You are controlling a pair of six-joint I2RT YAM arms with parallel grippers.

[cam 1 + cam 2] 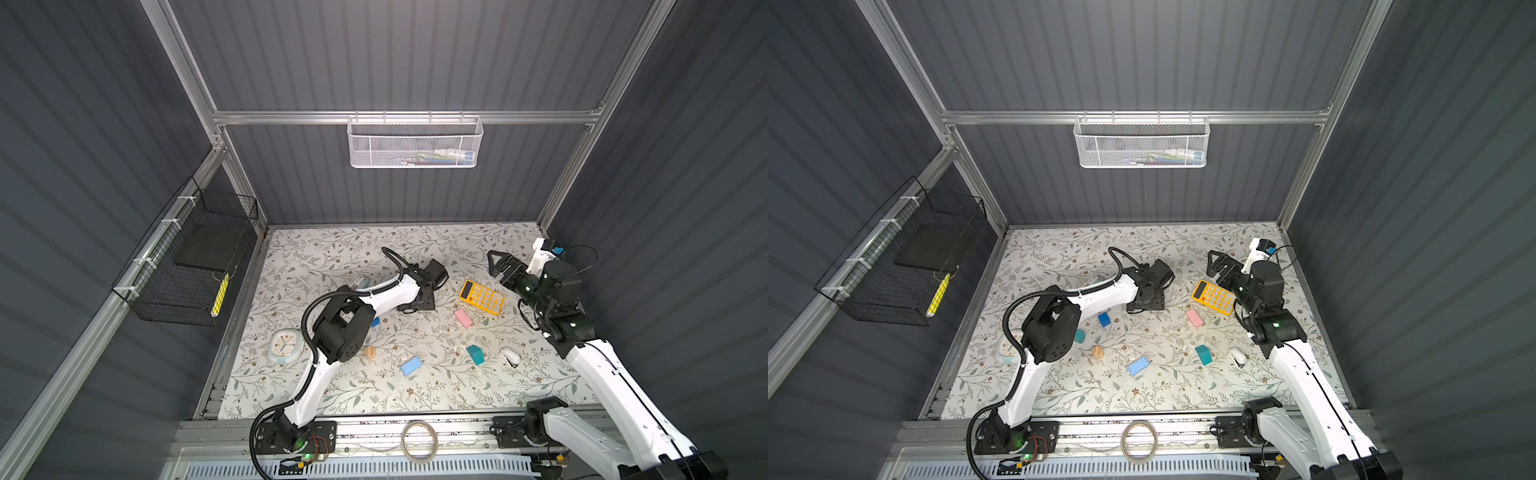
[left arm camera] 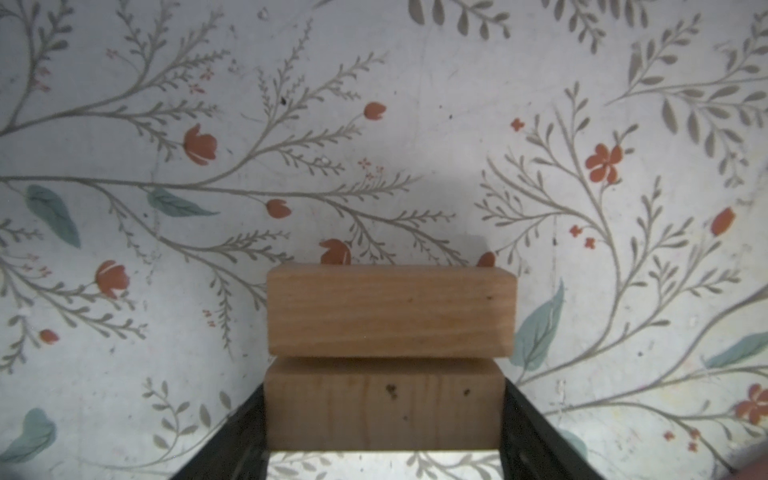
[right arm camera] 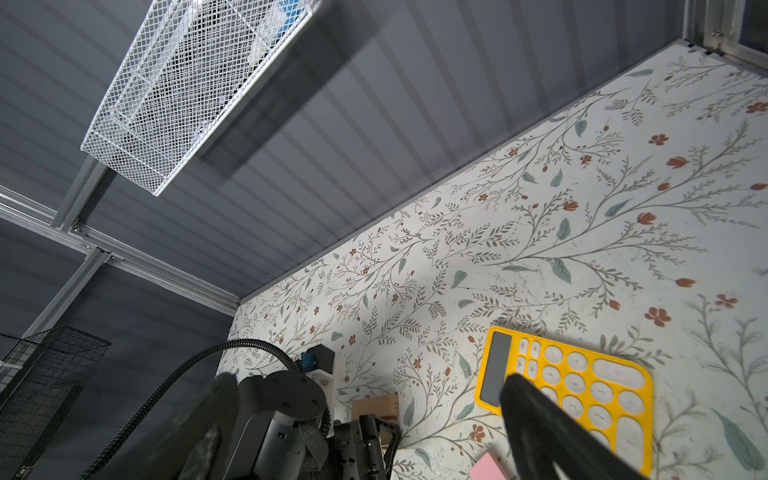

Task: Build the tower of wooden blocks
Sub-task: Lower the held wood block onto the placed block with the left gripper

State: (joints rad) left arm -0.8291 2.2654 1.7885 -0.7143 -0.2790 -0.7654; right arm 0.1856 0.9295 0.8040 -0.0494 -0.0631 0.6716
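Between left gripper (image 2: 384, 392) jaws: plain tan wooden bar (image 2: 382, 419) pinched, touching second tan wooden bar (image 2: 388, 311). Right gripper (image 1: 498, 268) jaws spread, near yellow calculator (image 1: 482, 298).

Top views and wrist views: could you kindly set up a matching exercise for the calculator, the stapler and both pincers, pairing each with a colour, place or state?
Column one:
1. calculator
2. stapler
3. left pincer
4. right pincer

Column two:
a. open, holding nothing
b. yellow
c. closed on a tan block
d. white, just right of the teal block

Pairs: 1-b, 2-d, 3-c, 4-a.
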